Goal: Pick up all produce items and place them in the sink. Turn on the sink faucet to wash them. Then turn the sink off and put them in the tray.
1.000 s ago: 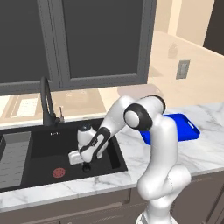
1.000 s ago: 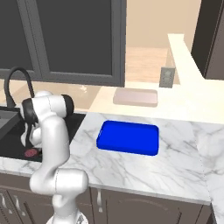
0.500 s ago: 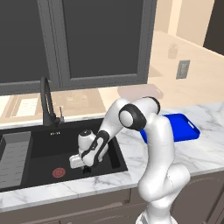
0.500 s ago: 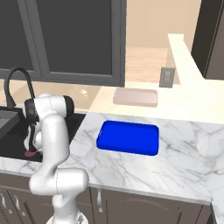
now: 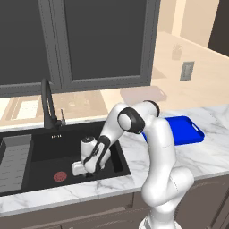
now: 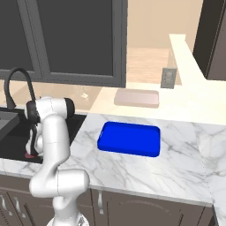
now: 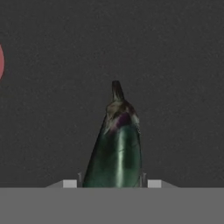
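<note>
Arm sunk lower into sink, jaws flanking eggplant

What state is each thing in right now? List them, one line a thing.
Dark purple-green eggplant: down in the basin, between the fingers, stem pointing away from the hand.
Robot's two-finger hand: low in the basin, astride the eggplant; grip cannot be told.
Matte black rectangular sink: no water visible.
Tall slim black faucet: no water running.
Bright blue flat tray: empty, on the marble counter.

White arm: elbow raised, forearm angled steeply down and leftward; pincer low, jaws partly parted.
</note>
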